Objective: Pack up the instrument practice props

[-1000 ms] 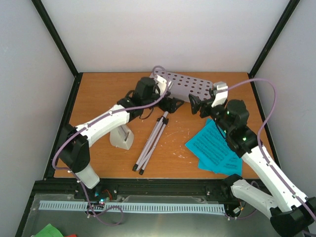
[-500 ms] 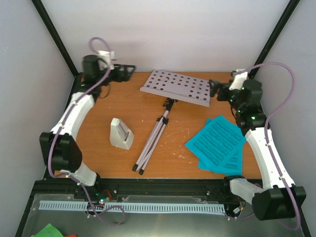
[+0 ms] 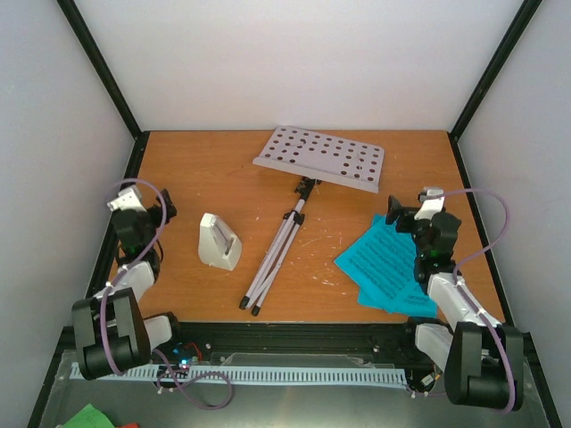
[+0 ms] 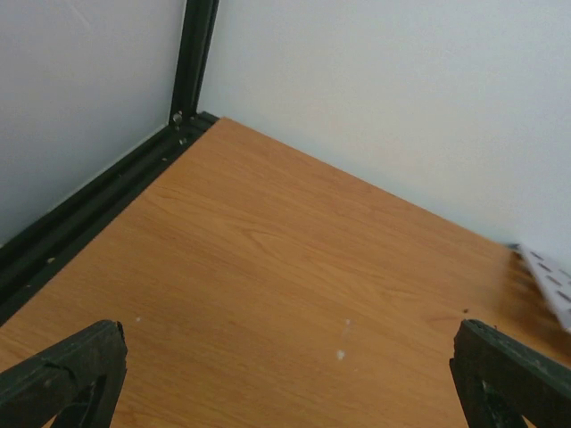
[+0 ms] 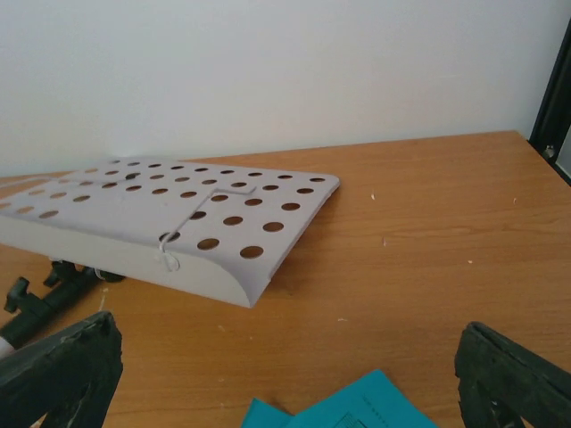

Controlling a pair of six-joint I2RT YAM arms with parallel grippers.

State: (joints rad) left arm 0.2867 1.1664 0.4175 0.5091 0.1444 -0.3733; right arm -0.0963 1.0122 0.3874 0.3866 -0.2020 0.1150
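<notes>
Sitting folded low at the near left corner, the left arm keeps its elbow tucked by its base. The left gripper [image 4: 287,357] is raised over the orange-brown wooden table [image 3: 196,169], with its jaws spread wide and empty. The right arm is folded the same way at the near right. The right gripper [image 5: 287,339] is likewise wide apart with nothing in it, poised over the fanned cyan sheet-music pages [image 3: 385,263].

The pale lilac tripod music stand [image 3: 323,159] lies tipped over mid-table, its perforated tray toward the far wall and its closed legs running toward the near edge. The white pyramid-shaped metronome [image 3: 219,242] rests just left of those legs, well apart from both grippers.

Only the top view shows the metronome and the whole legs. The left wrist view shows bare wood, the black corner frame [image 4: 192,53] and a sliver of tray at its right edge. The right wrist view shows the tray's holed face close up, tilted, with a corner of the cyan pages below it.
</notes>
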